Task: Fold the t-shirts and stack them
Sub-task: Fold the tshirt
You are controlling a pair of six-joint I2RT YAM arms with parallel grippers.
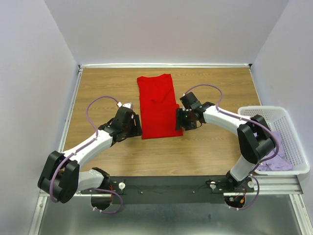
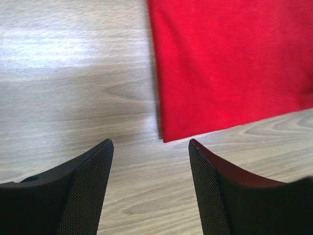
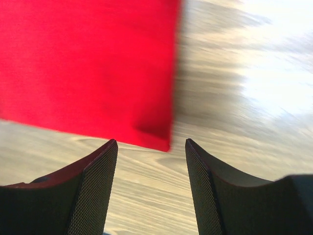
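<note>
Probably limp and light, the red t-shirt [image 1: 157, 105] suits pinching at its lower-frame corners; left fingers [image 2: 88, 191] and right fingers [image 3: 93, 191] gape empty.

Wooden table [image 1: 105, 83] — red t-shirt [image 1: 157, 108] lies flat.

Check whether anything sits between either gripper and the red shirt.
Nothing visible. The left gripper and right gripper are both open, with only table wood between them and the red shirt near corners.
</note>
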